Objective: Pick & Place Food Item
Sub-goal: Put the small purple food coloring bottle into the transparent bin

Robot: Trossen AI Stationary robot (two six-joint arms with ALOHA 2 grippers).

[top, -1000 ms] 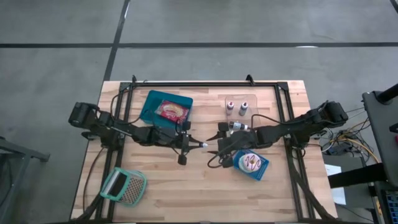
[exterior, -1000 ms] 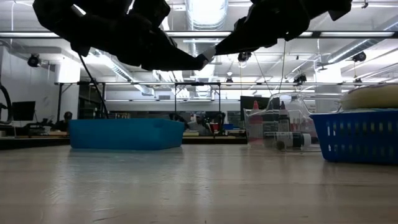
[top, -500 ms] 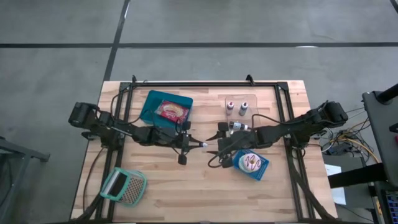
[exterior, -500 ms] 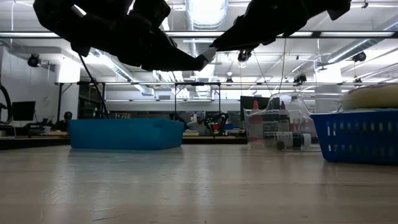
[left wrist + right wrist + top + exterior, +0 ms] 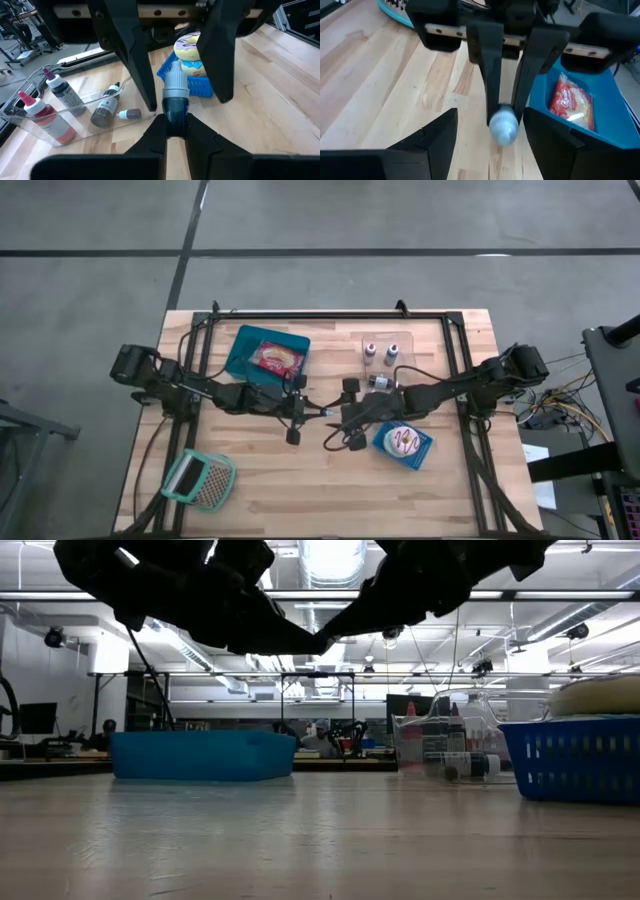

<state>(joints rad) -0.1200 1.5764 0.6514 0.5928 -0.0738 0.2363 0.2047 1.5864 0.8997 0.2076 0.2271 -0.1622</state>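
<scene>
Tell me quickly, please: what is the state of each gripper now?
Left gripper: closed on a small bottle, held above the table.
Right gripper: open, empty, facing the bottle.

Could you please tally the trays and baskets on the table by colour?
Teal: 2, the food tray and the corner basket
Blue: 1, the donut basket
Clear: 1, the bottle tray
Total: 4

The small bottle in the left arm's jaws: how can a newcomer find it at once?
Start at the wooden table and find its middle, where the two dark arms meet tip to tip. There the left gripper holds a small dark bottle with a pale cap. Unlike the bottles in the clear tray, it hangs above the table.
</scene>
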